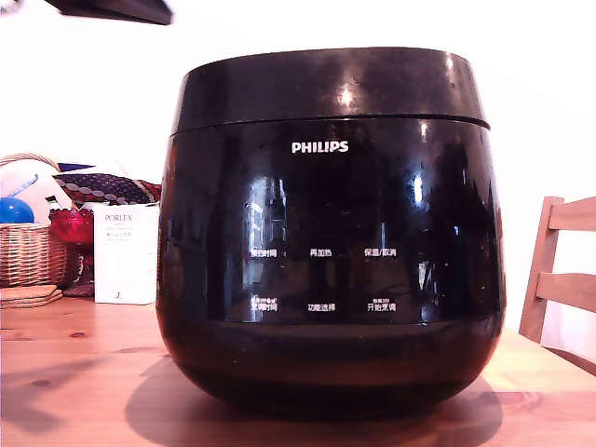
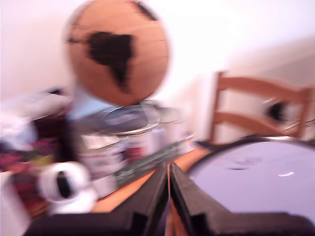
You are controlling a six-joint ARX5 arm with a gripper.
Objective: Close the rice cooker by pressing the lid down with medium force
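Note:
The rice cooker (image 1: 331,270) is a big glossy black pot with a white PHILIPS logo, filling the middle of the exterior view. The lid (image 1: 331,88) lies flat on the body, with only a thin seam showing between them. A dark piece of the arm (image 1: 112,9) shows at the exterior view's top left corner, above and apart from the cooker. The wrist view is blurred. In it my gripper (image 2: 169,172) has its two black fingers pressed together with nothing between them. The gripper is beside the glossy top of the lid (image 2: 261,172).
On the wooden table (image 1: 74,372), a wicker basket (image 1: 28,251) and a white box (image 1: 126,251) stand at the exterior view's left. A wooden chair (image 1: 563,270) stands at its right. The wrist view shows a cork globe (image 2: 118,51), tins (image 2: 133,132) and a tape roll (image 2: 64,182).

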